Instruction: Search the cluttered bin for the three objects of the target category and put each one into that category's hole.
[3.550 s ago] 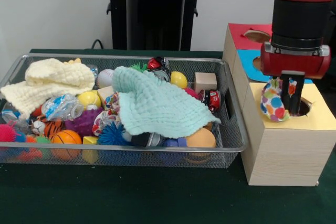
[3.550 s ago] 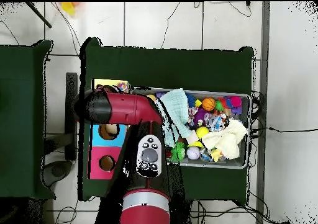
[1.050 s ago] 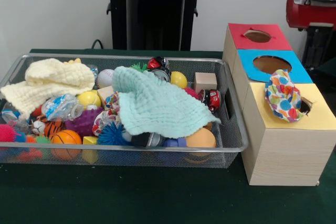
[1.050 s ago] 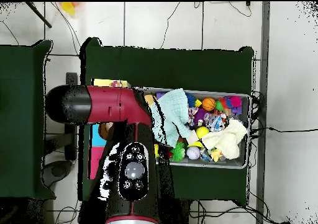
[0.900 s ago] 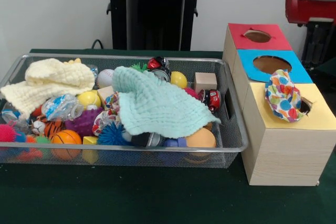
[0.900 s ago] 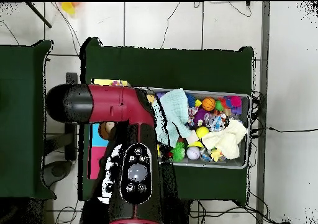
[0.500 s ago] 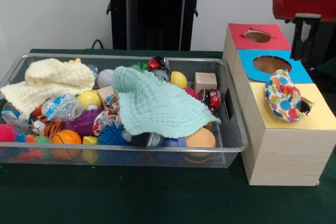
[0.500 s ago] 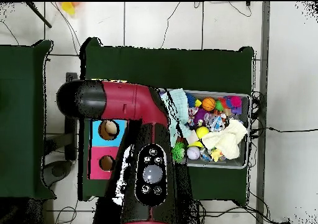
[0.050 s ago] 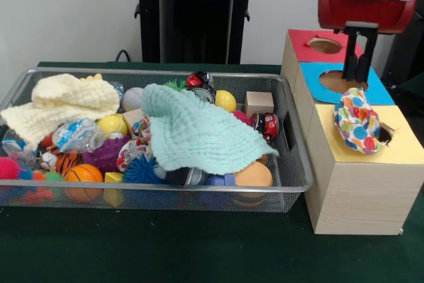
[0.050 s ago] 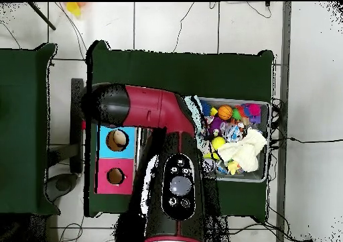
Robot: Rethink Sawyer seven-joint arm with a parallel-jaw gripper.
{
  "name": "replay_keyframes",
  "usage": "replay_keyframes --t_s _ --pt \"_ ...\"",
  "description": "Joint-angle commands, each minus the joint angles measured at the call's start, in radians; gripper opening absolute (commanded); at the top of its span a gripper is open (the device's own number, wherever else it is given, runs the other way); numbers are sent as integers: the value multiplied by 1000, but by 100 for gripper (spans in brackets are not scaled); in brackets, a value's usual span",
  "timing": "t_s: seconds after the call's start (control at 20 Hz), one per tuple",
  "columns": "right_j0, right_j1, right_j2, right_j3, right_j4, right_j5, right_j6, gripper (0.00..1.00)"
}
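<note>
**Q.** Where does the task's thing lie, and why there?

**A.** The spotted cloth (image 9: pixel 358 128) sits bunched on the yellow box (image 9: pixel 358 183), at the 9 o'clock rim of its hole (image 9: pixel 384 135). Most of the fabric stands above the opening. Soft cloth catches on an edge, so the drop appears incomplete.

**Q.** And the gripper (image 9: pixel 358 57)?

**A.** It hangs at 12 o'clock from the cloth, over the blue box (image 9: pixel 371 91), and carries nothing. Its fingers are together, so it is closed.

**Q.** Why does the height matter?

**A.** It clears the box tops, which suits travel toward the wire bin (image 9: pixel 165 190) at 9 o'clock.

**Q.** What remains in the bin?

**A.** The mint cloth (image 9: pixel 199 134) drapes over balls and toys at centre. The cream cloth (image 9: pixel 63 101) lies folded at the 9 o'clock end. Both rest on top of the clutter, so they look easy to pinch. They are judged the likely remaining targets.
</note>
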State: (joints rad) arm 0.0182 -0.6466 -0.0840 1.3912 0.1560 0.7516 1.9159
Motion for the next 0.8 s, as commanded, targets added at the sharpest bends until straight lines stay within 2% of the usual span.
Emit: replay_keyframes --t_s 0.05,0.8 --pt "-53 90 108 89 -61 -131 -4 0" --pt "-40 162 108 71 -85 -235 40 0"
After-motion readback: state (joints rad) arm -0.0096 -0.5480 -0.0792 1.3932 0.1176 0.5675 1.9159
